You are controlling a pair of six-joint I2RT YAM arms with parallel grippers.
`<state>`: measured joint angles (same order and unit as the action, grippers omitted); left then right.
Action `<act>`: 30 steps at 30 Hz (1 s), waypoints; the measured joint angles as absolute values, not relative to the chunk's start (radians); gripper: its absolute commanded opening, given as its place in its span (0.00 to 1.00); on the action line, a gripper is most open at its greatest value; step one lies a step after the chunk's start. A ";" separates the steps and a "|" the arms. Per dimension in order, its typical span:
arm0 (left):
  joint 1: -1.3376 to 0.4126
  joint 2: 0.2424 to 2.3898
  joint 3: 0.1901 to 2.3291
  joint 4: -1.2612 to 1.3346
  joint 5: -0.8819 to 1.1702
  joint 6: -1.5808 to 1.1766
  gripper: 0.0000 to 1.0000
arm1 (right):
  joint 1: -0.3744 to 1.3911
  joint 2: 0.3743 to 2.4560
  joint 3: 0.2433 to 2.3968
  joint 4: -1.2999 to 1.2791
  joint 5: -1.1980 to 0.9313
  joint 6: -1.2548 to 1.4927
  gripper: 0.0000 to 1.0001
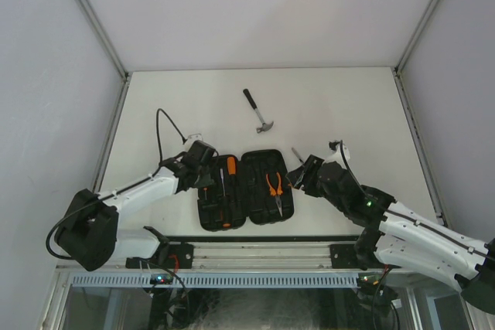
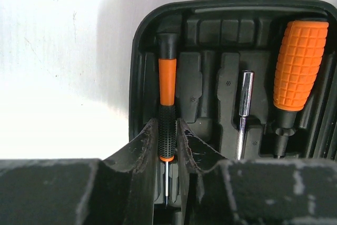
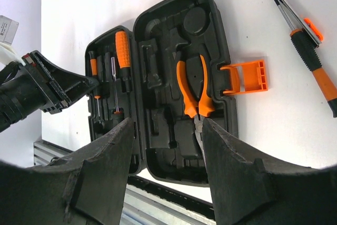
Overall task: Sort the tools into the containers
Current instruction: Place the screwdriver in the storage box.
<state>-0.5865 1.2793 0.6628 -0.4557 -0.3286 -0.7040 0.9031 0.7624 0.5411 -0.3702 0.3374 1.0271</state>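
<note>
The black tool case (image 3: 158, 146) lies open flat on the white table (image 1: 348, 113), near the front edge and between the two arms, both moulded halves facing up. Over the left half, the left end effector (image 2: 167, 133) is down low with its two fingers (image 2: 147, 148) straddling a slim screwdriver (image 2: 167, 82). That tool lies in the outermost slot, black cap pointing away from the end effector and steel tip towards it. The pads sit right against the knurled black grip on either side, but I cannot tell whether they are pinching it or just flanking it. In the same half lie a thick orange handle (image 2: 300, 61) and a thin steel shaft (image 2: 245, 98), each in its own groove. The right end effector (image 3: 166, 125) hangs at the case's right edge with its fingers about half open and nothing between them. To its left the orange-handled pliers (image 3: 182, 85) rest in their recess, and the orange latch (image 3: 246, 77) sticks out from the case's right edge. A loose screwdriver (image 3: 316, 72) lies on the bare table just right of the case. The hammer (image 1: 259, 111) lies well apart on the far side, handle pointing away.
</note>
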 measured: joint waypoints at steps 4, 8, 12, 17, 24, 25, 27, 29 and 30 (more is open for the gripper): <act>-0.587 1.288 0.664 -0.456 -0.329 -0.703 0.21 | 0.905 0.763 0.541 -0.370 0.337 1.029 0.54; -0.587 1.296 0.671 -0.458 -0.329 -0.696 0.18 | 0.906 0.763 0.541 -0.370 0.337 1.031 0.54; -0.587 1.311 0.681 -0.459 -0.332 -0.692 0.17 | 0.906 0.763 0.541 -0.370 0.337 1.032 0.54; -0.587 1.317 0.685 -0.458 -0.335 -0.688 0.16 | 0.906 0.763 0.541 -0.370 0.337 1.033 0.54; -0.586 1.340 0.701 -0.458 -0.340 -0.688 0.15 | 0.906 0.768 0.541 -0.370 0.338 1.031 0.54; -0.586 1.341 0.703 -0.458 -0.340 -0.688 0.15 | 0.906 0.770 0.541 -0.370 0.338 1.029 0.54; -0.586 1.341 0.703 -0.458 -0.340 -0.688 0.15 | 0.906 0.777 0.541 -0.366 0.338 1.023 0.54; -0.586 1.341 0.703 -0.458 -0.340 -0.688 0.15 | 0.906 0.795 0.542 -0.360 0.334 1.008 0.53; -0.586 1.341 0.703 -0.458 -0.340 -0.688 0.15 | 0.906 0.810 0.543 -0.357 0.330 1.000 0.53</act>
<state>-0.5861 1.3415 0.7029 -0.4576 -0.3405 -0.6876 0.9062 0.8101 0.5434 -0.3573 0.3302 1.0000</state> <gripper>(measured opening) 0.158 0.538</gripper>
